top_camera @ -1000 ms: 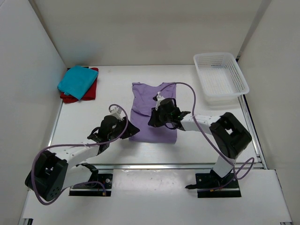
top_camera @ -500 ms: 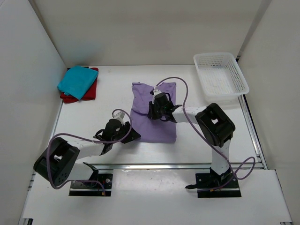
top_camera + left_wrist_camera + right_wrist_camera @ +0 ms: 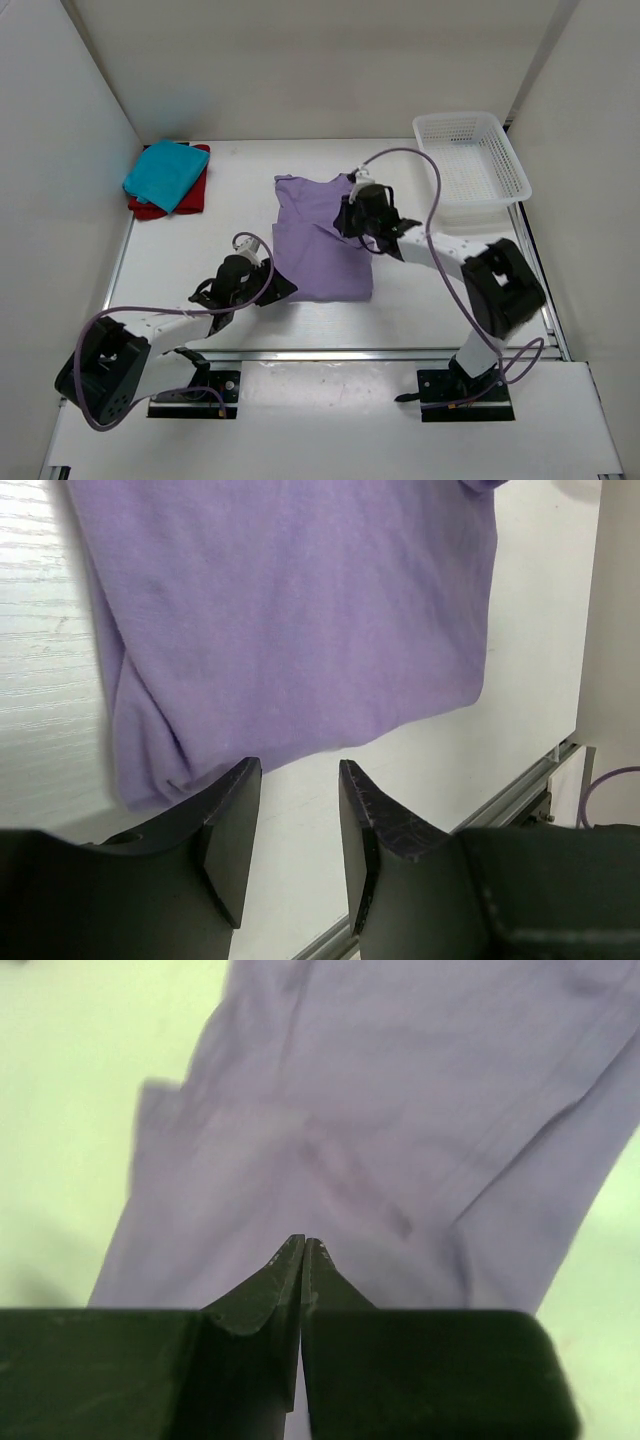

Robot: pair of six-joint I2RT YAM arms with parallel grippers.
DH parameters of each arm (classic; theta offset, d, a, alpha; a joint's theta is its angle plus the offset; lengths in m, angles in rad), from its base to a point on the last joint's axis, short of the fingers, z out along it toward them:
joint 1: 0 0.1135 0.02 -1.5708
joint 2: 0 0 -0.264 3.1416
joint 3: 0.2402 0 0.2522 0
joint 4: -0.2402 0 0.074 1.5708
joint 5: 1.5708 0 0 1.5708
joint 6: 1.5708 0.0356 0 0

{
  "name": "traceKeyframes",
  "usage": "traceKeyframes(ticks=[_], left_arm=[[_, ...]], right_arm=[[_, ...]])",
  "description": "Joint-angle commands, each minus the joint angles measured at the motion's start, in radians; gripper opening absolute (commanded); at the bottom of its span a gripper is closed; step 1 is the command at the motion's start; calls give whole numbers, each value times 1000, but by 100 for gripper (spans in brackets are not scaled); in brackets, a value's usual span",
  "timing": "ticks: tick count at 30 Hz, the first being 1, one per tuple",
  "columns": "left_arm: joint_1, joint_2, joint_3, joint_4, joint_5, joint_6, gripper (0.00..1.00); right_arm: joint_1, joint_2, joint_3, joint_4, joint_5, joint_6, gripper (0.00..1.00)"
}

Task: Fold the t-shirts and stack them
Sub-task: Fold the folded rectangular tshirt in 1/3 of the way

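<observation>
White walls (image 3: 300,70) are closing in a white table (image 3: 200,250) on three sides, and a metal rail (image 3: 400,353) is running along its near edge.

The left arm (image 3: 170,320) is reaching low across the table from the near left, its forearm lying almost flat. The left gripper (image 3: 280,287) is pointing at the near left corner of the pale lavender t-shirt (image 3: 318,255). In the wrist view the left gripper (image 3: 298,780) is standing partly spread. Bare table is showing in the gap between its two fingers, and nothing is being held. The tips are sitting just short of the bunched hem corner.

The right arm (image 3: 440,250) is stretching in from the near right, with its elbow bending out toward the table's right side and its forearm angling back and to the left. The right gripper (image 3: 347,215) is hanging over the far right part of the lavender shirt. Its wrist view is showing the right gripper (image 3: 302,1247) with both fingers pressed tight together, the tips up above the cloth. The view is blurred, so I cannot tell whether any fabric is being pinched.

The lavender shirt is lying in the middle of the table, partly folded lengthwise, with creases running along it. In the far left corner the folded teal-blue t-shirt (image 3: 163,172) is resting on the folded red t-shirt (image 3: 196,196), with red peeking out at the near and right edges. A white lattice basket (image 3: 480,210) is sitting in the far right corner, well apart from the shirts.
</observation>
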Motion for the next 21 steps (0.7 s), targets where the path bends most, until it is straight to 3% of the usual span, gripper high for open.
traceKeyframes(ticks=[1,5,10,16,21], left_arm=[[18,-34,18,-35,7,21,48],[45,-73,-4,-52,4,27,49],[34,-96,-24,-56,-5,25,50],[13,-45,12,-67,-11,50,49],[42,-88,-7,-116,-17,67,51]], right_arm=[[14,-116,-182,94,-37,41,0],[-71,-141,-324,130,-108,89,0],[-139,-97,-330,146,-145,91,0],[-232,9,-167,141,-166,107,0],[-321,97,-21,147,-295,215,0]])
